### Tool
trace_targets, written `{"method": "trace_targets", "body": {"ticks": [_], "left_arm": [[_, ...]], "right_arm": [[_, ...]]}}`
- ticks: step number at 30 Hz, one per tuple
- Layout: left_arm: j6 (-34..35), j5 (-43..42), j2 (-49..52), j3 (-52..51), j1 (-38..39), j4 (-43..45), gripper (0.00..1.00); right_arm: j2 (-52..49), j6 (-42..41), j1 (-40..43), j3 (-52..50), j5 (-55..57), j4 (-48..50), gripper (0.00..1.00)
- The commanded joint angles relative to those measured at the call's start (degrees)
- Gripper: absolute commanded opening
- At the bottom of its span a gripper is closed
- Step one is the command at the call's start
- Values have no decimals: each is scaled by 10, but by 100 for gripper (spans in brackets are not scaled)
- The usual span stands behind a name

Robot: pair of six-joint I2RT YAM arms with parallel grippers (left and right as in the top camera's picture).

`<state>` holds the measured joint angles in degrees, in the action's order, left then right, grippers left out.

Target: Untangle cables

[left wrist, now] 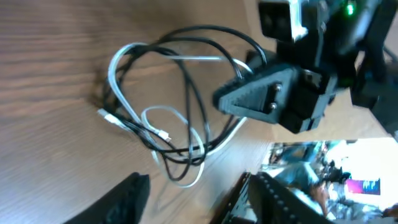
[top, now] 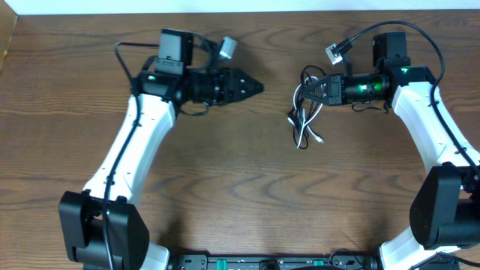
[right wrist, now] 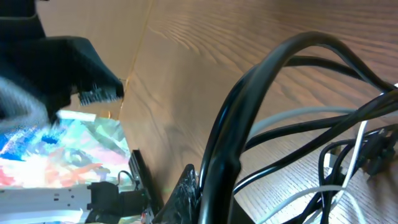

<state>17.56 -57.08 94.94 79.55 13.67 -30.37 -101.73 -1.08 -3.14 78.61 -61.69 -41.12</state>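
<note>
Reaching in from the left side, the left arm (top: 131, 142) holds the left pincer (top: 257, 85) above bare wooden bench (top: 225, 187). It points right toward the cables and is clear of them. In its own wrist view its two fingers (left wrist: 127, 196) are spread, with a wide gap between them. Just right of centre is the tangle. The black cable (top: 309, 73) and the white cable (top: 303, 133) loop through each other and cross several times, with small plug ends hanging above the wood. The left wrist view shows the black cable (left wrist: 193, 30) arching over the white cable (left wrist: 123, 55). The right pincer (top: 303, 93) sits at the upper part of the tangle, its tip among the black loops. In the right wrist view a black loop (right wrist: 249, 93) rises close to the lens, but I cannot tell whether this pincer is pinching it. The right arm (top: 439, 127) runs off to the right.
</note>
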Motion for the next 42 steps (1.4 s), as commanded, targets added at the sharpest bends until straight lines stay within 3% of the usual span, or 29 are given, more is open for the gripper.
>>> {"method": "trace_targets", "body": {"ticks": [1,5,13,24,31,42], "left_arm": [[-3,31,1,8,53,14,58],[29,94,15,5,92,19,58],[30,85,83,5,123,47,54],[28,53,121,5,169,174,53],[27,118,122,-15,179,176,47],[11,173,125,-26,179,180,46]], "right_arm": [[6,-22,2,6,-19,14,1],[6,-32,3,6,-18,20,1],[6,-42,27,6,-19,14,1],[6,-42,32,6,-16,11,1],[6,-40,32,6,-16,10,1],[6,-40,32,6,-16,6,1]]}}
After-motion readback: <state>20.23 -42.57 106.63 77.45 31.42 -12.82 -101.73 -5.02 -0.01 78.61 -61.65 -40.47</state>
